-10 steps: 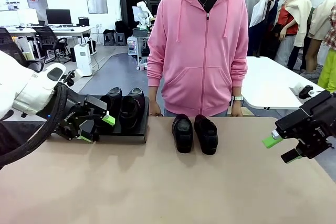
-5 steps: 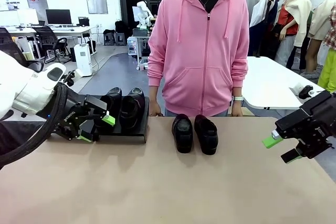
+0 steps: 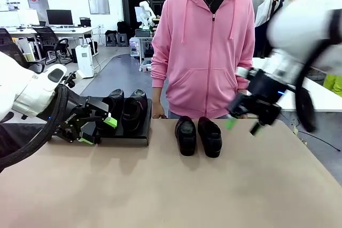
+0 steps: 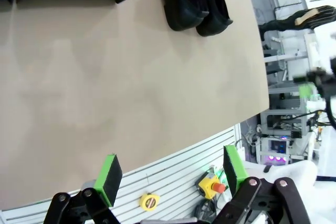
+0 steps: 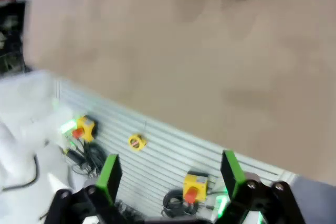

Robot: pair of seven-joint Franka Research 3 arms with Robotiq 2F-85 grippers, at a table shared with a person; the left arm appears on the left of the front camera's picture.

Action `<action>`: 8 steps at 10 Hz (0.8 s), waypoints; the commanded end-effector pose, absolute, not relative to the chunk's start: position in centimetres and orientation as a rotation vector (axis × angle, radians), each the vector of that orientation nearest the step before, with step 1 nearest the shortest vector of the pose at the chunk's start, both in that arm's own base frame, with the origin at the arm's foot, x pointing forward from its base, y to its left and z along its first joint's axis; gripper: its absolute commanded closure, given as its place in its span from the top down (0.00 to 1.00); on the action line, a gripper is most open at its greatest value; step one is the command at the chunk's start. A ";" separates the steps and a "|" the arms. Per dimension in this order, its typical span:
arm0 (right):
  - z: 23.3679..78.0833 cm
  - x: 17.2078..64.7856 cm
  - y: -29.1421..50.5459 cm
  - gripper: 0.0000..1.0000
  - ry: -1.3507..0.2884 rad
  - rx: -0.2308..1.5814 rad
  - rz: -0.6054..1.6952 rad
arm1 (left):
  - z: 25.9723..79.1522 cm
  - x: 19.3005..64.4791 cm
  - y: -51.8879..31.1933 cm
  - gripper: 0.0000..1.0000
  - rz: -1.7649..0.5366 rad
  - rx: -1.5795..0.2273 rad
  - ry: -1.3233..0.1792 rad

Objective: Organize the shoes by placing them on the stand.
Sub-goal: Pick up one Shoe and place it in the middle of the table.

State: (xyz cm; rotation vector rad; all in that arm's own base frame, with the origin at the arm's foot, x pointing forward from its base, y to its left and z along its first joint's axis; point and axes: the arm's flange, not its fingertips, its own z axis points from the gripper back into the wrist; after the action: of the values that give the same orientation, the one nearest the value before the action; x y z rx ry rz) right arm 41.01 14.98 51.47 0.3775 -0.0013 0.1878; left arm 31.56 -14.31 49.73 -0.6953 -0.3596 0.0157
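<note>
Loose shoes point(image 3: 186, 134) side by side on surface point(image 3: 160, 185), just left of right gripper point(image 3: 242, 126), jaws wide open, empty. Long axis points at person point(image 3: 206, 52). Left gripper point(image 3: 96, 127) jaws open too, beside stand point(image 3: 131, 136), farther from pair.

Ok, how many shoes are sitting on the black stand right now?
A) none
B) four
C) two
C: a pair of shoes sits on the stand, while the other pair of shoes is on the bare table.
</note>
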 end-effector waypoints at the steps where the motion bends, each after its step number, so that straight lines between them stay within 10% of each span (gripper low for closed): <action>1: 50.2 52.7 18.8 1.00 0.118 0.133 0.077 | 49.8 31.3 -14.2 1.00 0.020 -0.696 -0.354; 8: 44.1 56.5 22.3 1.00 0.070 0.129 0.074 | 49.8 31.3 -14.2 1.00 0.020 -0.696 -0.354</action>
State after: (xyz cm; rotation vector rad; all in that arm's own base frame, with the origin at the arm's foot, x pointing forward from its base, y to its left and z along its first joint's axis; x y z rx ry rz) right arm 57.46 23.11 43.70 0.1119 0.0626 0.0796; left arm 31.56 -14.31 49.74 -0.6963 -0.3591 0.0155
